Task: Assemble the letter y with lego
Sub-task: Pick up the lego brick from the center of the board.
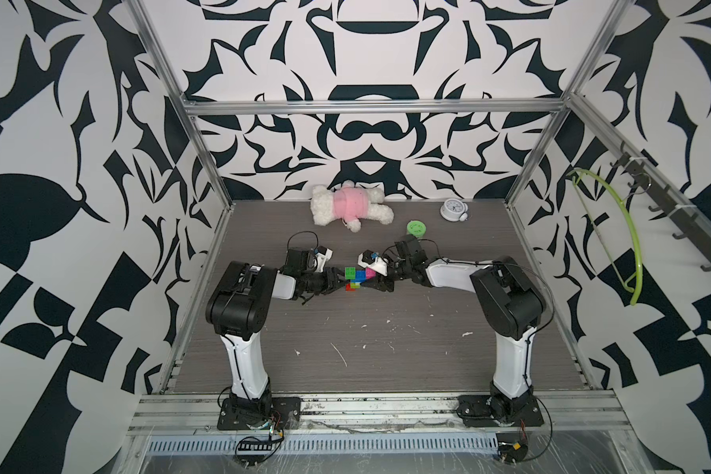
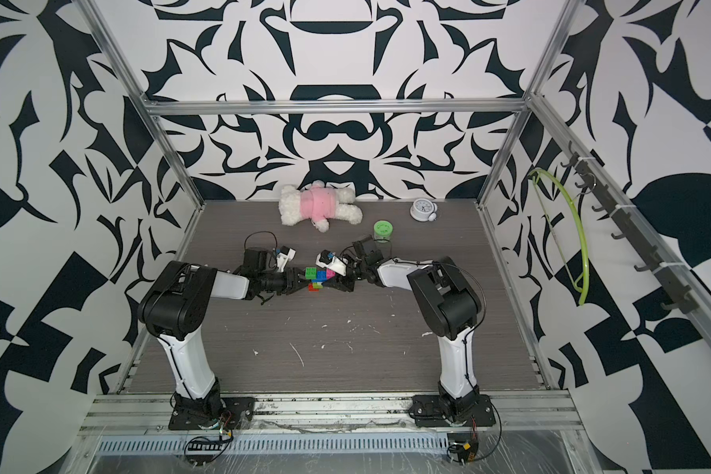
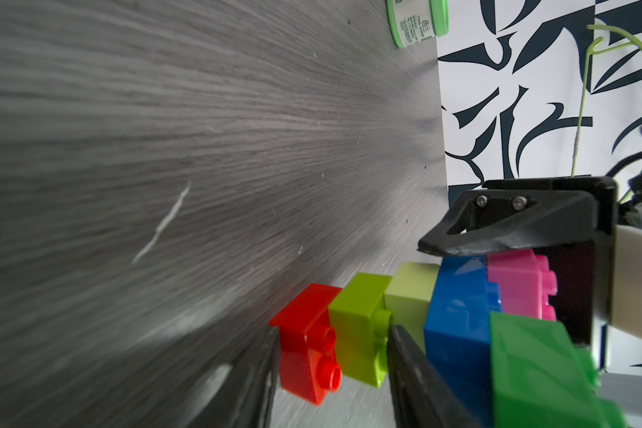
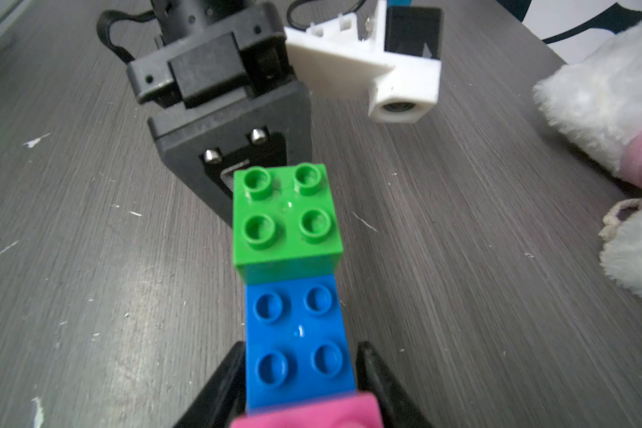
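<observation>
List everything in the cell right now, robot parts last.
lego bricks: six, green, pink, blue, lime, pale yellow-green, red, joined, mid-table between the grippers
plush toy: one, white with pink top, lying by the back wall
jar: one, green lid, behind the right arm
clock: one, white, back right
hanger: one, lime green, hanging at the right side
table: one, grey wood grain, white scuffs
left gripper: one, black, shut on the lego bricks at the red-lime end
right gripper: one, black, jaws flank the blue one; grip unclear
</observation>
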